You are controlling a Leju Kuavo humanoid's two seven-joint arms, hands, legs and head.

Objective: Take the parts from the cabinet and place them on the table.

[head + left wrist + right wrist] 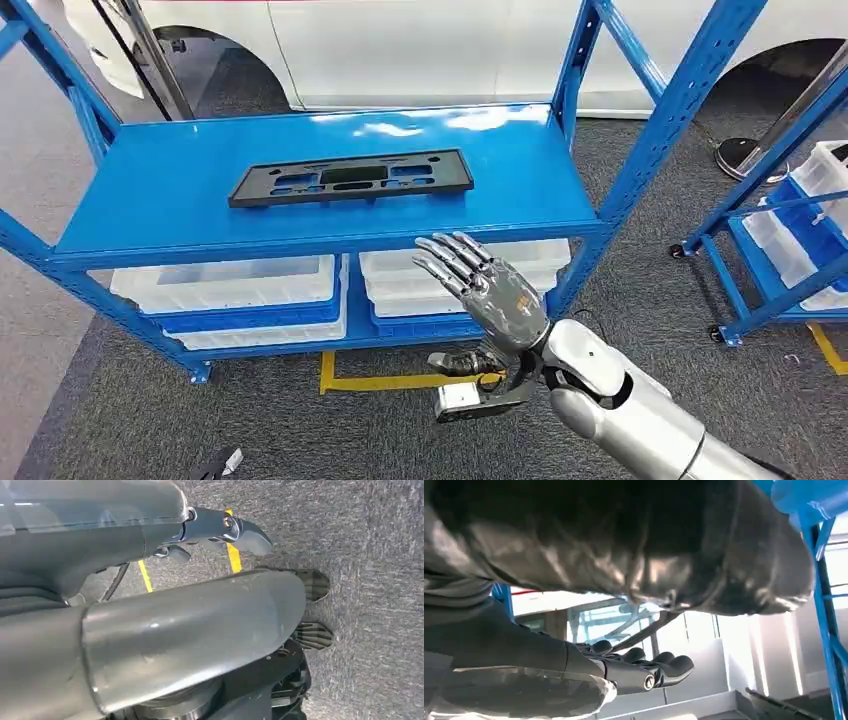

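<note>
Right robot hand: raised in front of the cabinet's front edge, fingers stretched out and a little apart, holding nothing; the silver forearm comes in from the lower right.
Left robot hand: hangs low over the grey carpet; a curved finger shows, nothing visibly in it, but whether the hand is spread or closed cannot be told.
Cabinet: open blue steel rack; the top shelf carries the part, and white bins sit on the lower shelf.
Part: long flat black plate with cut-outs, lying flat mid-shelf, beyond the right robot hand's fingertips and apart from them.
Handling: likely light, stiff moulded plastic, smooth and thin, so hard to pinch while lying flat.
Where to hold: probably the near long edge or the right end, fingers above and thumb beneath.
</note>
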